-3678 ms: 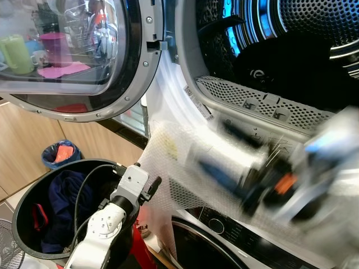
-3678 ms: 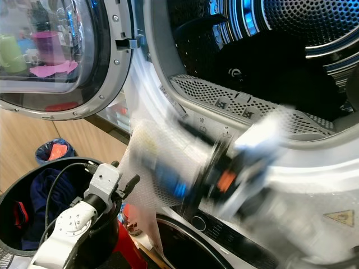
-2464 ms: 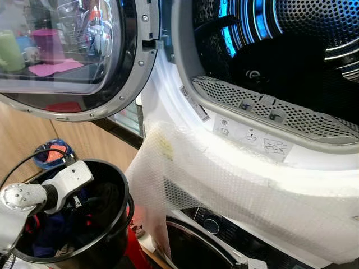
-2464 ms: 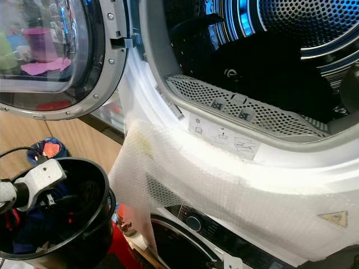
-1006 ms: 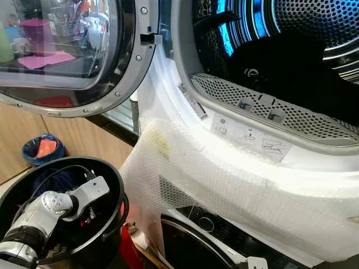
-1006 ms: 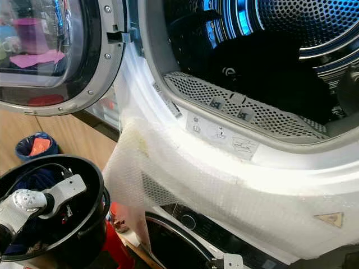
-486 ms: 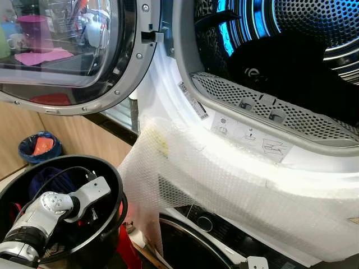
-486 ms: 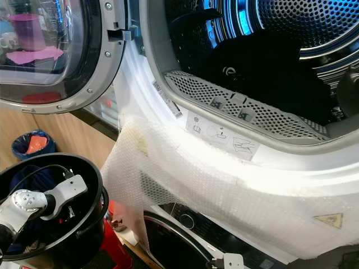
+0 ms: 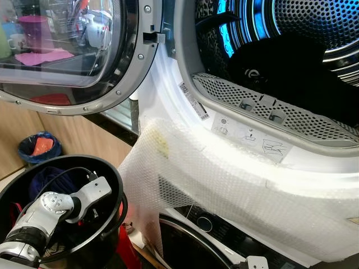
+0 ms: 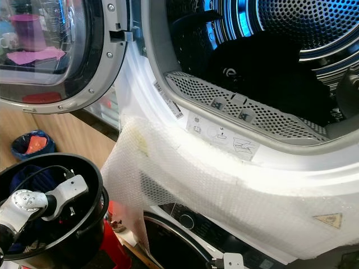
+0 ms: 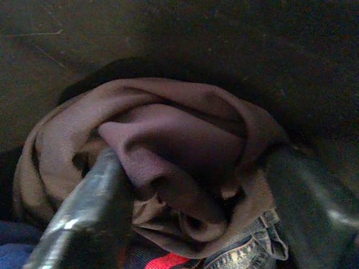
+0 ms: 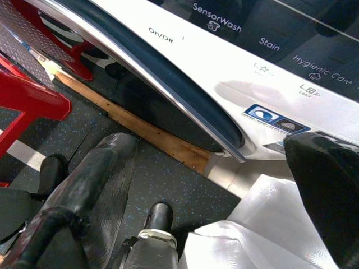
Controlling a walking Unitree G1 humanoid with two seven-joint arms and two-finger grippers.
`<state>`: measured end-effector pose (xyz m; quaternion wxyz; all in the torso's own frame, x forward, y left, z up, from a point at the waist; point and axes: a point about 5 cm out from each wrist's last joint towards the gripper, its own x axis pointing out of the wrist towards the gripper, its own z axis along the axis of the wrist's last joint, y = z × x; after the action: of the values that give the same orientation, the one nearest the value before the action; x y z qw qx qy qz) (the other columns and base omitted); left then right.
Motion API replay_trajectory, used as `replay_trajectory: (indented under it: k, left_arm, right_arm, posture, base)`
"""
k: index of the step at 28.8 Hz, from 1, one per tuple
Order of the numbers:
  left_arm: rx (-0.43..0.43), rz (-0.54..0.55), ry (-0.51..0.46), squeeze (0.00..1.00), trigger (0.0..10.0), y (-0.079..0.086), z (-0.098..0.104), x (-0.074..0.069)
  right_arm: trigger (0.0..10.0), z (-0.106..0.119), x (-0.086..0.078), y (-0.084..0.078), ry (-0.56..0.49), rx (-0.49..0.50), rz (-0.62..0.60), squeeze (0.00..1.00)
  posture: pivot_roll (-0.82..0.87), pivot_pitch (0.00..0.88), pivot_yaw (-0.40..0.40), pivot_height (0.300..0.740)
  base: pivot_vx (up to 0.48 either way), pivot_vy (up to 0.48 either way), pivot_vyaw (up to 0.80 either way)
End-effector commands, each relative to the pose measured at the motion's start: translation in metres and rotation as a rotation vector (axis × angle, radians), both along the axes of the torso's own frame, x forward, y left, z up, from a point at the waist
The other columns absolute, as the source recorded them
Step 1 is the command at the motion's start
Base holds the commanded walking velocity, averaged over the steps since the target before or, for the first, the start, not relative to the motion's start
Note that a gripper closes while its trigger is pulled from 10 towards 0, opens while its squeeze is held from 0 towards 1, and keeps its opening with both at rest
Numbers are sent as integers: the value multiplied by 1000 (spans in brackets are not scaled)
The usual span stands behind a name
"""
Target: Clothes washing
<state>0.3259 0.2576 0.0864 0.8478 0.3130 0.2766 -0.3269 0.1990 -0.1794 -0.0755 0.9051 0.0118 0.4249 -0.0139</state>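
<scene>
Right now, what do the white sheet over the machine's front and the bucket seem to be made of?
The white sheet looks like bubble wrap: translucent plastic with a fine dotted texture. The bucket seems to be smooth black plastic with a slightly glossy rim, though painted metal cannot be excluded.

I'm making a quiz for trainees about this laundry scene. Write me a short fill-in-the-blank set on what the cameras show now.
1. The left gripper reaches down into the black ____, its fingers either side of a brownish-purple garment.
2. The upper machine's round door stands ____.
3. A sheet of white ____ wrap hangs over the front below the drum opening.
4. A ____-coloured garment lies inside the drum.

Missing words: bucket; open; bubble; black
</scene>
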Motion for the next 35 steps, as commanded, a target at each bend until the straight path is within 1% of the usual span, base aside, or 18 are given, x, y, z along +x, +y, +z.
replay_trajectory:
  k: [1, 14, 35]
  left_arm:
    - [-28, -19, -17, 0, 0, -6, 4, 3]
    - [-28, -35, -6, 0, 0, -9, 3, 3]
    - [-39, -43, -15, 0, 0, -11, 2, 3]
  right_arm:
    - [10000, -1, -2, -4, 17, -14, -6, 0]
    - [10000, -1, -2, -2, 18, -6, 2, 0]
    - [10000, -1, 0, 6, 6, 36, 30, 0]
  posture:
    - [203, 48, -141, 740]
    - [200, 49, -140, 740]
    - [198, 47, -137, 740]
  base:
    - [0, 0, 0]
    - [0, 0, 0]
    - [0, 0, 0]
